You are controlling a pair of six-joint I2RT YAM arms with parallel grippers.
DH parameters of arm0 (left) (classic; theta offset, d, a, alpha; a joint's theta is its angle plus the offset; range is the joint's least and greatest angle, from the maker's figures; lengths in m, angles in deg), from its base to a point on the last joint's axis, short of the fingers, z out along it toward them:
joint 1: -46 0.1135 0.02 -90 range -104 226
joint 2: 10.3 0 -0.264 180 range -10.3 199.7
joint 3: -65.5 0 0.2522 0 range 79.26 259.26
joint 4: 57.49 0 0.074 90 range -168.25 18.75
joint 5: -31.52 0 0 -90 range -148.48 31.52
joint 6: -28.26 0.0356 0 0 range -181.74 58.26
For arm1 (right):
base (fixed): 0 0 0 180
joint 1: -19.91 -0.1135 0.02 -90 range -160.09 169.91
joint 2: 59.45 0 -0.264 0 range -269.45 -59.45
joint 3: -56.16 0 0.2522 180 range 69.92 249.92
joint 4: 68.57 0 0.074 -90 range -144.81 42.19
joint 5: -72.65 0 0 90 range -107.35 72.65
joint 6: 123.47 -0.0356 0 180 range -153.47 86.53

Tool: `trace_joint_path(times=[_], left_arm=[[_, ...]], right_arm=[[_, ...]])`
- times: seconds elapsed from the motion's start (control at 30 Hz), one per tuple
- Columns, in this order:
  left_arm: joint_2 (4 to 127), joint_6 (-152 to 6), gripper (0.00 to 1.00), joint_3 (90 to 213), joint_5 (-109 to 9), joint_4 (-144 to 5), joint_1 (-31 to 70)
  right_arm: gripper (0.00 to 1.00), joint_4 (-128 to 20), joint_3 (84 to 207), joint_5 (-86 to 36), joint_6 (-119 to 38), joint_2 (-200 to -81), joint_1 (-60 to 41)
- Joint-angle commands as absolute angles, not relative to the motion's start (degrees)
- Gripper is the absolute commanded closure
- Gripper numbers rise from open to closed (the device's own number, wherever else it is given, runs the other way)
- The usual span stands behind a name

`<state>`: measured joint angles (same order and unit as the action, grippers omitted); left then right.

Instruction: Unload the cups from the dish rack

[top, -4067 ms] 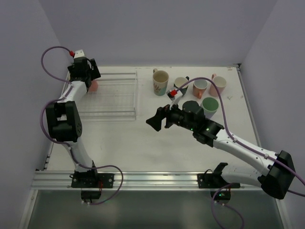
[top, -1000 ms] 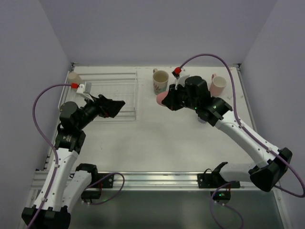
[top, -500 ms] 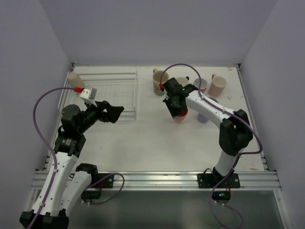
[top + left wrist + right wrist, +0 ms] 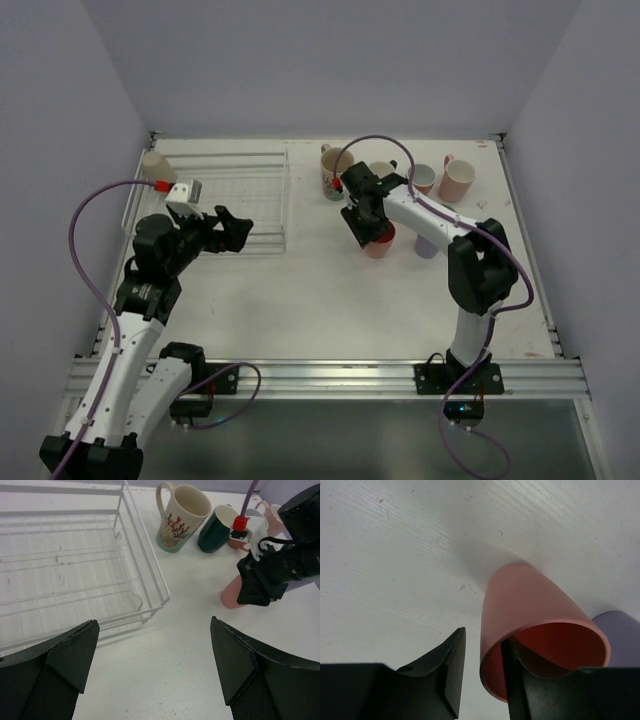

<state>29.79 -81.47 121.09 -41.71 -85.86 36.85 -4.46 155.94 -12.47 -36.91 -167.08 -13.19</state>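
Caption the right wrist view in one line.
Right gripper straddles the rim of the upright salmon cup on the table.

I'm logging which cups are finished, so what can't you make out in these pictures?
- lilac cup: top view, mostly under the right arm; right wrist view, cut by the frame edge.
- beige cup at the dish rack's far corner: too small in the top view to tell upright or tipped; outside the left wrist view.
- salmon cup: right gripper's contact inside it, hidden by the rim, right wrist view.
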Motion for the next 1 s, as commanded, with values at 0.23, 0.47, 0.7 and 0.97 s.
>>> trace_joint_path(times=[0.23, 0.47, 0.7, 0.97], left_arm=[[39.0, -84.7, 0.00, 134.9, -57.2, -86.2, 36.5], [51.4, -82.7, 0.00, 143.7, -76.2, -84.3, 37.3], [66.5, -84.9, 0.00, 151.6, -76.9, -80.8, 48.2], [81.3, -86.0, 0.00, 156.9, -73.3, -77.9, 57.5]], right_arm=[[0.21, -7.3, 158.2, -11.2, -38.4, -157.7, -13.1], [0.03, -19.3, 147.8, -15.1, -44.0, -137.7, -15.6], [0.03, -39.4, 126.5, -21.7, -51.8, -117.4, -20.3], [0.04, -48.5, 116.3, -26.9, -54.5, -111.1, -22.3]])
